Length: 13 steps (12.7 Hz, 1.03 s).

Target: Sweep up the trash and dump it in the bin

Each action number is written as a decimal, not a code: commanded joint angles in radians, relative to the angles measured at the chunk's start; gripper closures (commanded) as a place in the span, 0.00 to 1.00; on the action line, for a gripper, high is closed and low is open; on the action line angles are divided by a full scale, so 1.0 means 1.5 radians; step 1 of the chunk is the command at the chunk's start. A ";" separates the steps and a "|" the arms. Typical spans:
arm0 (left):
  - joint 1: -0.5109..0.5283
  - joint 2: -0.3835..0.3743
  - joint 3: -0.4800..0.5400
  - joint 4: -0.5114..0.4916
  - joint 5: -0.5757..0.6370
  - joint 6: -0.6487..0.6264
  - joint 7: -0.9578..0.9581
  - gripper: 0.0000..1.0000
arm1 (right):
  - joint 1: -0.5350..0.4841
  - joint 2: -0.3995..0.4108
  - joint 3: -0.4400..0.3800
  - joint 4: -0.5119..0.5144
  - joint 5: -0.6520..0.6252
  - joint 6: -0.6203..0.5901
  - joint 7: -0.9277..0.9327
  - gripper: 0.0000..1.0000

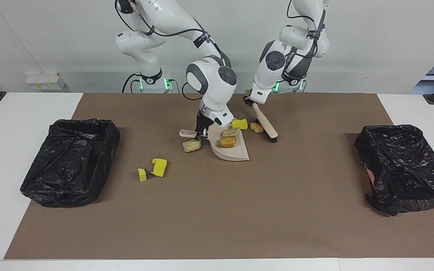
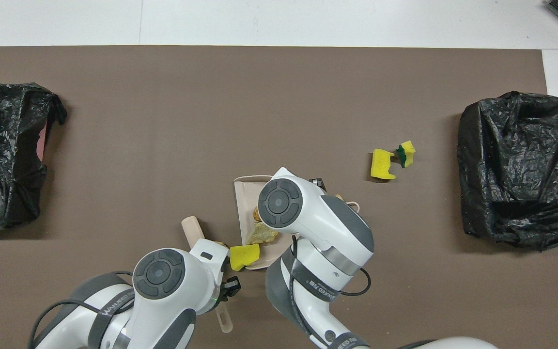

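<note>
Trash scraps of yellow sponge and tan bread lie partly gathered: two lumps [image 1: 227, 141] sit in the flat beige plastic dustpan [image 1: 236, 152], whose handle the right gripper [image 1: 201, 132] clamps. The left gripper [image 1: 252, 102], clenched on the beige brush [image 1: 266, 125], has one bread lump [image 1: 256, 127] beside the pan's mouth; a sponge [image 1: 239, 124] waits there, three scraps lie loose nearby, both black-lined bins [image 1: 70, 160] unfed

From overhead, the right arm is hiding most of the dustpan [image 2: 243, 194] and its handle, the left arm is covering part of the brush [image 2: 193, 228] handle, and both tools are partly in view past their wrists.
</note>
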<state>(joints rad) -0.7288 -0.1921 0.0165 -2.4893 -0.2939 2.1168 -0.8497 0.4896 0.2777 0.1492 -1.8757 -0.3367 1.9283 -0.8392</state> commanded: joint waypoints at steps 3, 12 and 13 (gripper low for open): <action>-0.049 0.051 0.004 0.062 -0.057 0.069 0.071 1.00 | -0.004 0.001 0.004 -0.008 0.024 0.044 0.094 1.00; -0.032 0.028 0.015 0.134 -0.027 -0.055 0.179 1.00 | -0.018 -0.008 0.003 0.001 0.043 0.036 0.076 1.00; -0.029 0.014 0.015 0.135 -0.015 -0.079 0.178 1.00 | -0.030 -0.016 0.003 0.000 0.043 0.034 0.057 1.00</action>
<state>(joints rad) -0.7888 -0.1255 0.0358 -2.2977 -0.3468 2.0726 -0.5930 0.4773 0.2798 0.1474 -1.8749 -0.2913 1.9784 -0.7037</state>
